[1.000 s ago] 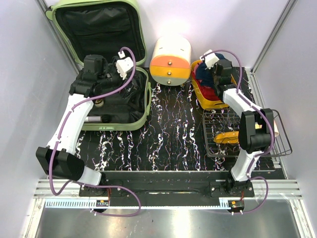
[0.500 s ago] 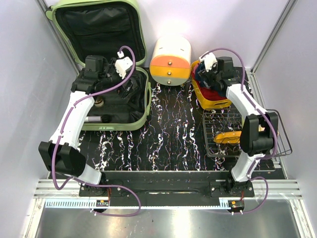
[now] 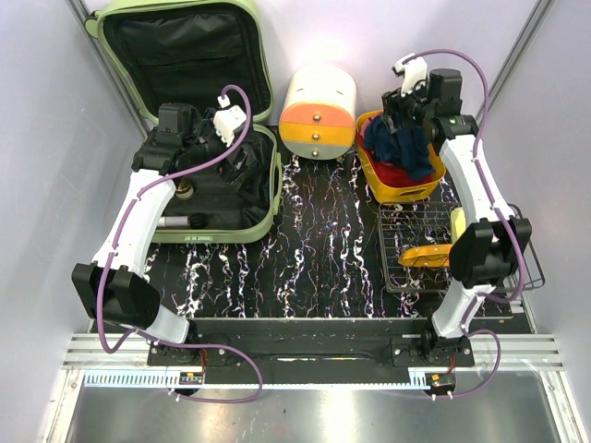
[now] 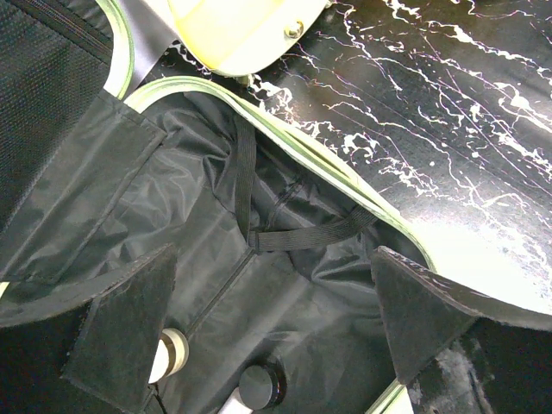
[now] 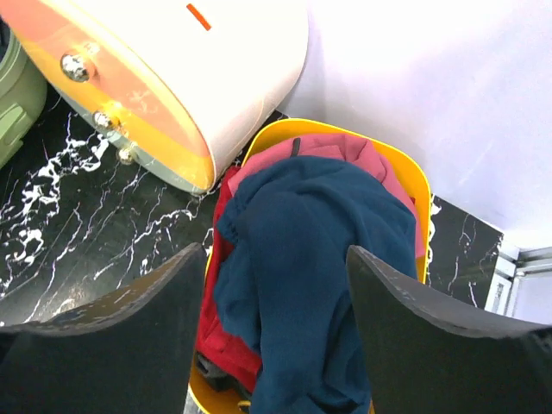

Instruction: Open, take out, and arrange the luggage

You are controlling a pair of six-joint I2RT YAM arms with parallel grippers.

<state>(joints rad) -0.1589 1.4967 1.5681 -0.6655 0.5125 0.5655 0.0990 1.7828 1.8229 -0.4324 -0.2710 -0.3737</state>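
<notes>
The pale green luggage (image 3: 268, 198) lies open at the left, its lid propped against the back wall, and its black lining (image 4: 285, 198) is exposed. My left gripper (image 3: 208, 148) hangs open above the base half with nothing between its fingers (image 4: 129, 328). Below it lie a black-capped bottle (image 4: 259, 385) and a cream-capped one (image 4: 172, 349). My right gripper (image 3: 406, 106) is open above the yellow bin (image 3: 383, 185). It holds nothing. A blue garment (image 5: 302, 241) lies in the bin on top of red (image 5: 220, 336) and pink (image 5: 345, 151) clothes.
A cream-and-orange cylindrical drawer box (image 3: 319, 111) stands between the luggage and the bin. A black wire basket (image 3: 406, 268) at the right front holds a yellow-orange item (image 3: 427, 254). White walls close in at the back and both sides.
My right gripper has opened, letting go of the blue garment into the bin, and has lifted up and back. The left arm has shifted only slightly.
</notes>
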